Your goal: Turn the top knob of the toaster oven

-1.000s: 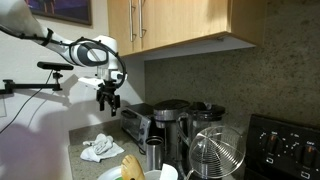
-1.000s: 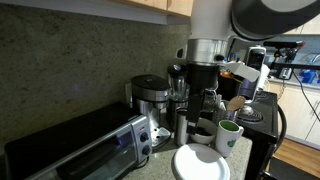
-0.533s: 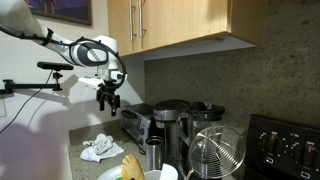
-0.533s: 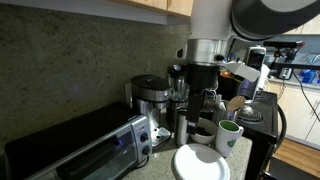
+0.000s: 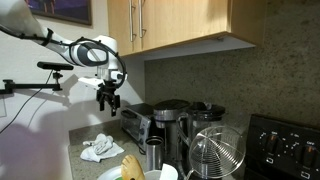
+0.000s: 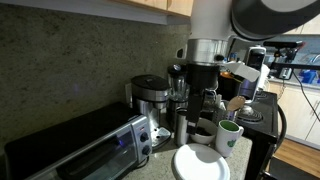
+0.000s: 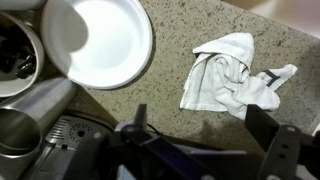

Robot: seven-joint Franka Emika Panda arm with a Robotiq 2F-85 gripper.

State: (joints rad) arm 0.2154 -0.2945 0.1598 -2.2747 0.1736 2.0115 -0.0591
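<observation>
Briefly, operator, your inventory of that moment, largest item first.

- Bench (image 7: 165, 60): speckled stone that carried every item below.
- Toaster oven (image 6: 75, 150): a low silver box with a dark glass front. It stood on the bench against the wall, just beside the taller coffee maker (image 6: 150, 100). Its long axis ran along the wall.
- Gripper (image 5: 108, 98): it hung in the air well above the bench and touched nothing. In the wrist view its fingers (image 7: 268, 135) stood wide apart with nothing between them, so your gripper was released and empty.
- Cloth (image 7: 235, 70): white and crumpled, it lay on the bench roughly beneath the gripper.
- Top knob (image 6: 143, 131): the uppermost knob on the oven's control panel, at the end of the front nearest the coffee maker. It was small in view and its setting could not be read.

Governing relation: in an exterior view the toaster oven (image 5: 135, 122) lay lower than your gripper and off to the coffee-maker side. The knob faced outward from the wall. By my judgement, you needed to descend, shift toward the coffee maker, and approach the oven's front face head-on.
</observation>
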